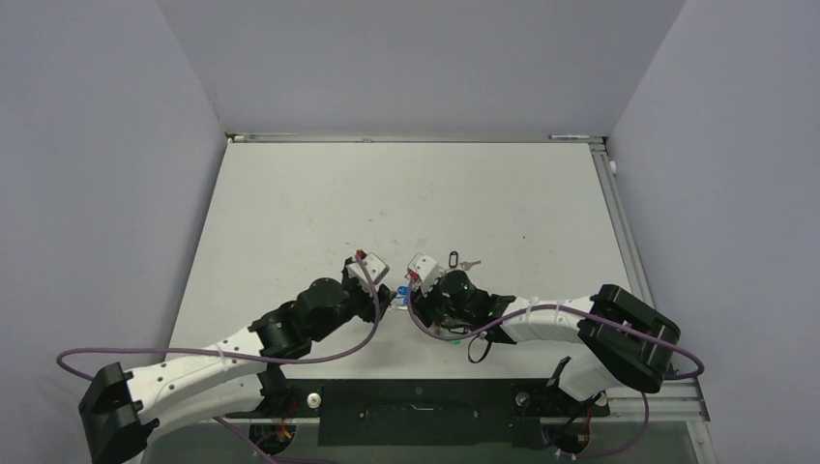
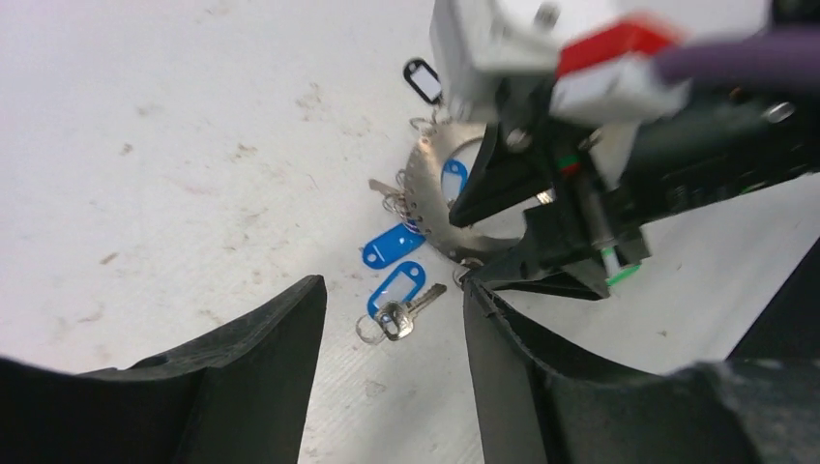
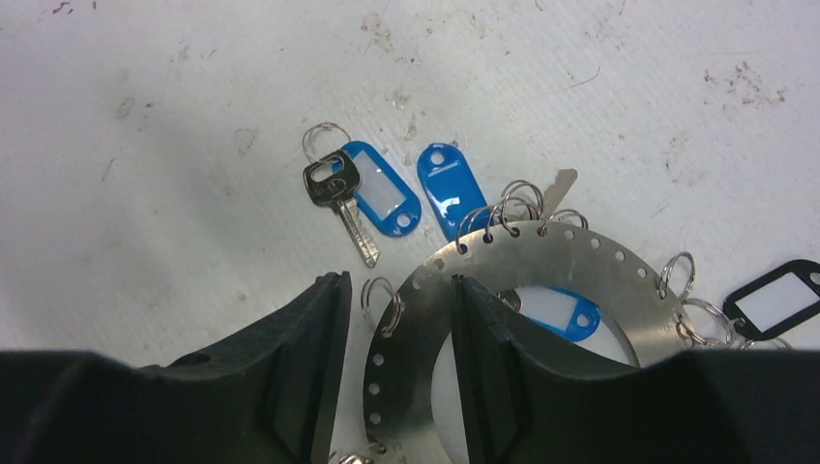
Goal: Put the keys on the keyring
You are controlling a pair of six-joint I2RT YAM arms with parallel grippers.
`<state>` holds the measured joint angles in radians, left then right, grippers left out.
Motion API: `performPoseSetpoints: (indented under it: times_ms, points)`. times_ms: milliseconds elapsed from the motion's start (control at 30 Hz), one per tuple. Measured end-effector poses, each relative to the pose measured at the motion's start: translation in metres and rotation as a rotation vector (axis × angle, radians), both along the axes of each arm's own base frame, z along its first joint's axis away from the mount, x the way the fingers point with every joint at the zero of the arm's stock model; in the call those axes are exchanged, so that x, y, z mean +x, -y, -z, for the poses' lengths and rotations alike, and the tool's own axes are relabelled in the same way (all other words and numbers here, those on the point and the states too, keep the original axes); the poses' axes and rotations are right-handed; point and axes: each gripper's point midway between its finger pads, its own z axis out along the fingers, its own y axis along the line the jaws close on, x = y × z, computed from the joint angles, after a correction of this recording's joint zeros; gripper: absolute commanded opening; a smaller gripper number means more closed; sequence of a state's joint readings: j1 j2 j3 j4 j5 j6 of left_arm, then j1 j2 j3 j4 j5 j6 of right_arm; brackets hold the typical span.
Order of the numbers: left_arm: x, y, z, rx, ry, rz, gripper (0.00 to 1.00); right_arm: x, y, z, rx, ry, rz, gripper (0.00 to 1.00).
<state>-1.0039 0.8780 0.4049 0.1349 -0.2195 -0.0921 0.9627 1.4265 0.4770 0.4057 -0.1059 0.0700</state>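
Left gripper (image 2: 392, 290) hangs released, its fingers spread wide to either side of the loose key (image 2: 414, 307) and its blue tag (image 2: 395, 287). Both lie flat on the desk (image 1: 319, 203), closer to the near edge than the far one and about midway between the left and right edges. Right gripper (image 3: 396, 282) straddles the flat band of the keyring (image 3: 580, 256) just beside them, one finger inside the hole and one outside. Whether it is truly clenched on the metal I cannot tell, since a sliver of gap holding a small split ring (image 3: 380, 304) shows at the outer finger. If that hold is loose, the keyring may swivel or slide when the key is pressed against it. The left fingers could also pinch the slick tag rather than the key, or skid the key away, and the two wrists sit close enough to bump. No box, tray or bin is in view; only the keyring carries things, among them a second blue tag (image 3: 447, 188) and a black tag (image 3: 778, 300) at its rim.
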Motion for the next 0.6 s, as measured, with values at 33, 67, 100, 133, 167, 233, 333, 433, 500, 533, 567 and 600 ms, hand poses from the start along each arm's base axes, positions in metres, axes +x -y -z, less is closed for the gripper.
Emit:
performPoseSetpoints:
  times_ms: [33, 67, 100, 133, 167, 233, 333, 433, 500, 533, 567, 600]
  points:
    - [0.001, -0.003, -0.012, -0.009, 0.013, -0.011, 0.54, 0.002, -0.001, 0.001, -0.011, 0.0, -0.001, 0.42]
    - [0.002, -0.008, -0.028, -0.017, 0.032, -0.023, 0.56, 0.004, -0.003, 0.002, -0.024, -0.003, 0.0, 0.42]
    - [0.002, -0.015, -0.046, -0.03, 0.062, -0.038, 0.56, 0.006, -0.004, 0.003, -0.04, -0.006, 0.002, 0.42]
    - [0.002, -0.022, -0.06, -0.044, 0.088, -0.053, 0.56, 0.008, -0.005, 0.004, -0.053, -0.008, 0.001, 0.42]
    - [0.002, -0.03, -0.072, -0.053, 0.117, -0.067, 0.56, 0.009, -0.006, 0.004, -0.066, -0.008, 0.002, 0.42]
    - [0.002, -0.045, -0.085, -0.061, 0.163, -0.096, 0.56, 0.011, -0.006, 0.005, -0.09, -0.012, 0.004, 0.42]
    - [0.001, -0.061, -0.084, -0.044, 0.19, -0.132, 0.57, 0.01, -0.004, 0.008, -0.119, -0.026, 0.003, 0.42]
    - [0.001, -0.069, -0.067, 0.023, 0.175, -0.144, 0.56, 0.008, -0.001, 0.01, -0.143, -0.044, 0.0, 0.41]
    - [0.001, -0.073, -0.058, 0.065, 0.164, -0.148, 0.57, 0.008, 0.0, 0.01, -0.157, -0.051, -0.002, 0.4]
    - [0.001, -0.074, -0.055, 0.083, 0.16, -0.148, 0.56, 0.007, 0.0, 0.01, -0.164, -0.055, -0.003, 0.39]
    - [0.001, -0.075, -0.053, 0.093, 0.159, -0.148, 0.56, 0.007, 0.001, 0.011, -0.171, -0.057, -0.005, 0.39]
    - [0.001, -0.076, -0.052, 0.103, 0.159, -0.148, 0.57, 0.007, 0.001, 0.012, -0.178, -0.061, -0.006, 0.39]
